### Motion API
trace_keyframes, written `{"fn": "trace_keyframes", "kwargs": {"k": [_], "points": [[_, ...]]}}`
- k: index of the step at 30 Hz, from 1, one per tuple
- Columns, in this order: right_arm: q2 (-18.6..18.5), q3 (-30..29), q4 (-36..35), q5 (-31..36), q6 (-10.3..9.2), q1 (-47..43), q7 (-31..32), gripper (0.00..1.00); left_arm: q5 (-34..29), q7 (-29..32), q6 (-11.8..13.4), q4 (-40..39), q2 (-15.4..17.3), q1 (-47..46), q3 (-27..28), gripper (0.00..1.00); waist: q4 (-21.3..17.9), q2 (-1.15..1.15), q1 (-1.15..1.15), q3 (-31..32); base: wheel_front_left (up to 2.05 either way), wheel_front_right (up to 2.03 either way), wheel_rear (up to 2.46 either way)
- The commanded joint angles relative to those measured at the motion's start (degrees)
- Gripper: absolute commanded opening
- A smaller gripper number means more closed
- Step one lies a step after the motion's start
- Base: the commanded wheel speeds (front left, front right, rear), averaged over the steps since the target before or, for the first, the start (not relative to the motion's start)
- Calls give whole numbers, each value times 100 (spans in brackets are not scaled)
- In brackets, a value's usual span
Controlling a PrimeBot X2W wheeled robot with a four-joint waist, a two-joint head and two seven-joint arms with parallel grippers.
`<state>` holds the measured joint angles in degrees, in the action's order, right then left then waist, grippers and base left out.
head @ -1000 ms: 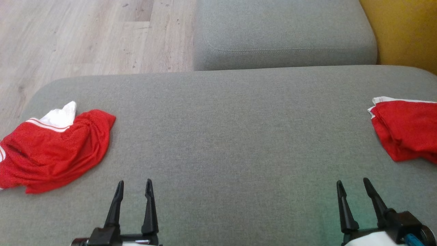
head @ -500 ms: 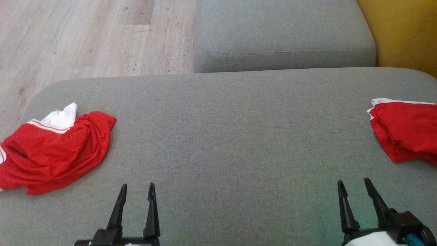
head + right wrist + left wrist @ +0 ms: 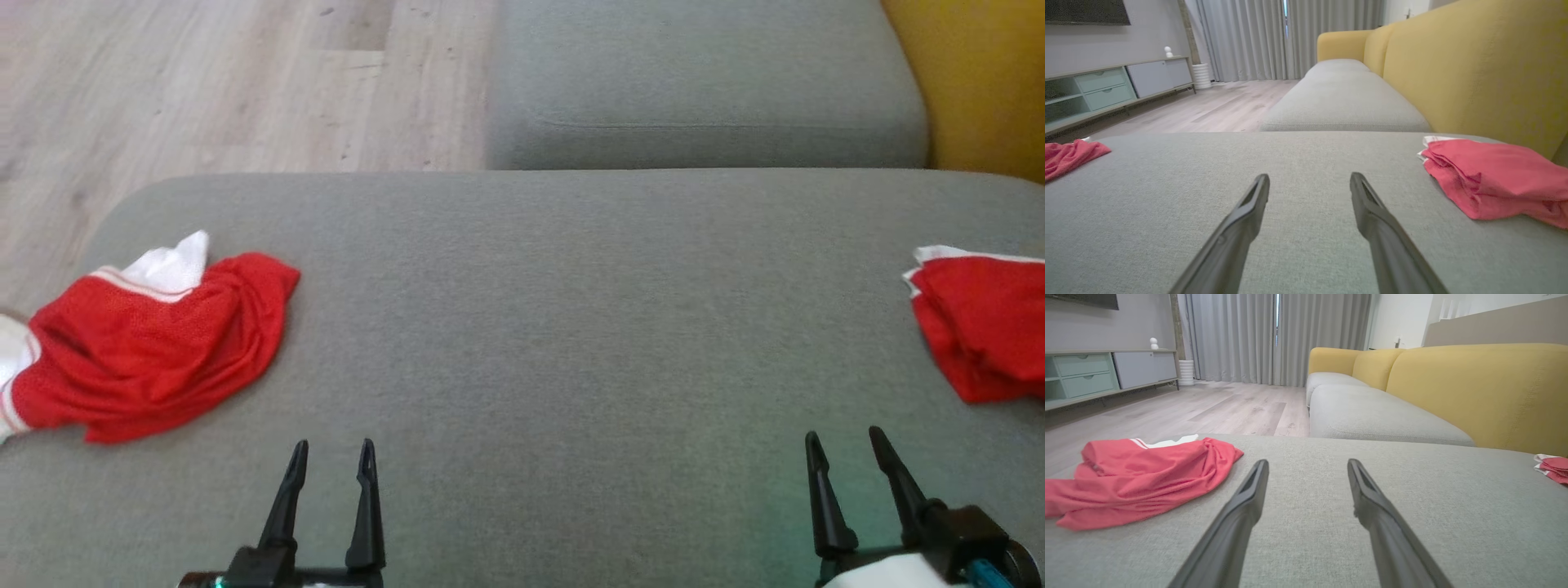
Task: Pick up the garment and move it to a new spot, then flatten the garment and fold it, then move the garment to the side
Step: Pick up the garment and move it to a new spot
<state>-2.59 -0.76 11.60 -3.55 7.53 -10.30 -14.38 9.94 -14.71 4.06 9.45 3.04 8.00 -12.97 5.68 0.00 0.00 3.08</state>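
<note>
Left gripper (image 3: 333, 445) and right gripper (image 3: 842, 434) gape empty; a shallow pinch could drag that crumpled red mesh garment (image 3: 155, 343) off the grey fabric cushion (image 3: 571, 327).

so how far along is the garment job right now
Looks done: the right garment lies folded at the right edge of the cushion. In hand: nothing; the left gripper and right gripper are open and empty above bare cushion. Left: the left garment lies crumpled near the left edge, so moving, flattening, folding and setting aside are all yet to come for it.
</note>
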Motion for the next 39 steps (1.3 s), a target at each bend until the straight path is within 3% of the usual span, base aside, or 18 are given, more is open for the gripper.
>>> {"fn": "trace_keyframes", "kwargs": {"k": [1,13,19,29,33,39], "points": [[-31,139,-151,-28,-4,211,-62,100,-29,-29,-3,-135,-16,-293,156,100,180,0,0,-23,0,0,0],[-30,198,-166,-50,-4,308,-62,100,-32,-29,54,-162,-16,-334,162,100,1371,0,0,-248,0,0,0],[-30,193,-152,1,-4,338,-62,100,-74,-29,151,-246,-16,-352,175,100,1774,0,0,-382,0,0,0],[-143,242,-227,67,-4,410,-62,100,215,-29,138,-494,-16,-600,348,100,1854,0,0,-810,0,0,0],[-431,372,-261,104,-4,563,-62,100,72,-29,168,-765,-16,-1201,649,100,1800,0,0,-1300,0,0,0],[-974,543,-362,107,-4,925,-62,100,-207,-29,-141,-501,234,-2590,1058,100,1732,0,0,-2128,0,0,0]]}}
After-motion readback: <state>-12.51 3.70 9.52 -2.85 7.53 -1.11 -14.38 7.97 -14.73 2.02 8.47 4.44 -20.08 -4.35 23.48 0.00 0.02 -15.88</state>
